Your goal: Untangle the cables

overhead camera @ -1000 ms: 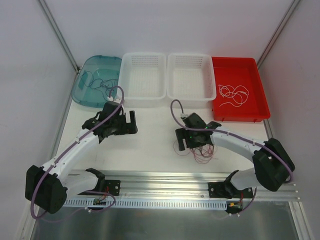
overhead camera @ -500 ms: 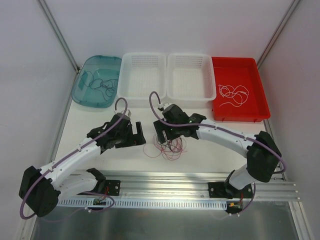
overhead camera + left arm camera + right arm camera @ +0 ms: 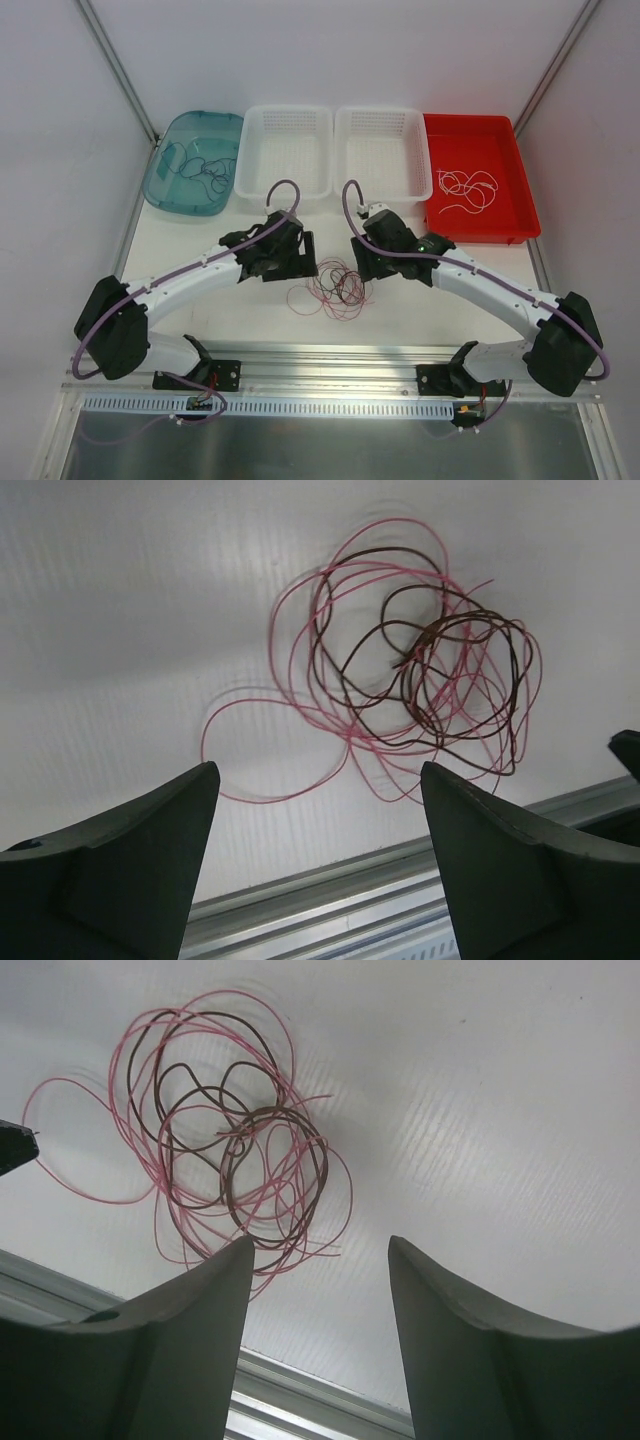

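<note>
Top external | white cable (image 3: 462, 187) at 1 o'clock, black cable (image 3: 205, 168) at 11, sitting sorted | pink-brown tangle (image 3: 335, 288) waiting | my left gripper (image 3: 318, 772), right gripper (image 3: 320, 1243) hanging spread, empty.

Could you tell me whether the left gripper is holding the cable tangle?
No, the tangle lies on the table beyond the left gripper's open fingers.

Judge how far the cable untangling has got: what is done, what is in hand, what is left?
Done: a white cable lies alone in the red tray, and dark cable lies in the teal tray.
In hand: nothing is gripped. The left hand and right hand hover open beside the pink and brown tangle.
Left: separating those two colours. The white baskets hold no cable.
</note>
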